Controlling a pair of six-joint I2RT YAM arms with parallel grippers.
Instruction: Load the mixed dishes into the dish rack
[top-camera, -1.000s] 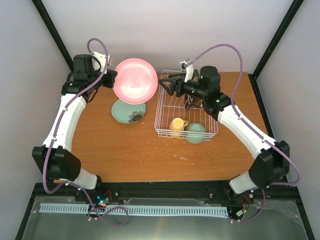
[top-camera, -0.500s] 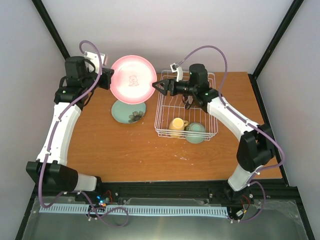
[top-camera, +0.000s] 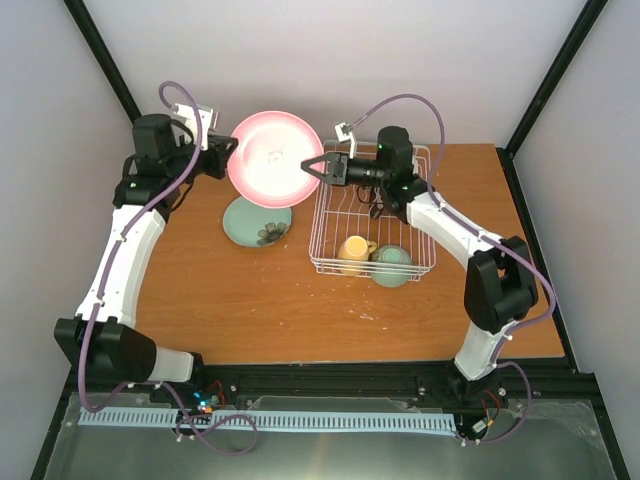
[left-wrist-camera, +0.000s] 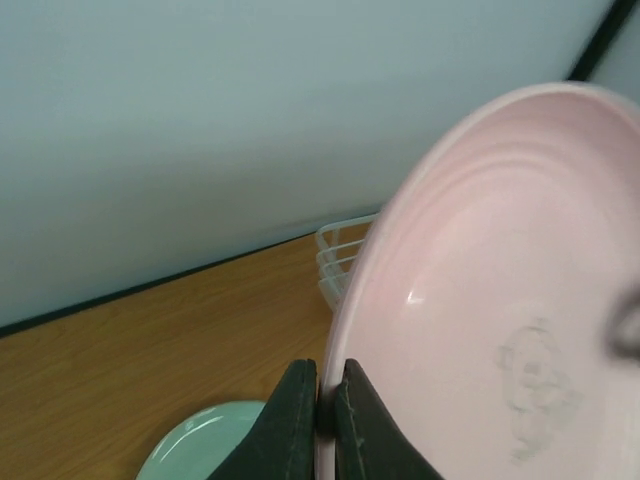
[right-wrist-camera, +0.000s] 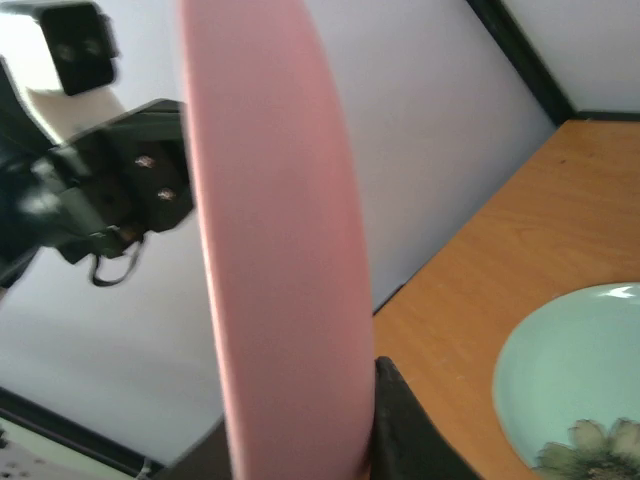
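Grey walls (top-camera: 350, 60), wooden table (top-camera: 260, 300); the pink plate (top-camera: 268, 160) hung pinched by my left gripper (top-camera: 227, 151) at nine o'clock, right gripper (top-camera: 310, 166) at three.

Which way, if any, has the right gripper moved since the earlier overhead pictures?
Yes. The right gripper moved left, beyond the dish rack's far-left corner, onto the pink plate's rim.

**Bright, even light; glare on the plate and soft wrist views**

From above the scene is bright and evenly lit, and shadows on the desk (top-camera: 300, 300) are faint and soft-edged. The pink plate (top-camera: 268, 160) glares almost white at its centre. In the left wrist view it sits close and slightly soft, with one small highlight and a dark smear at the right edge. In the right wrist view its rim is badly out of focus, the top left corner blows out to white, and the mint green plate (right-wrist-camera: 580, 380) looks sharper.
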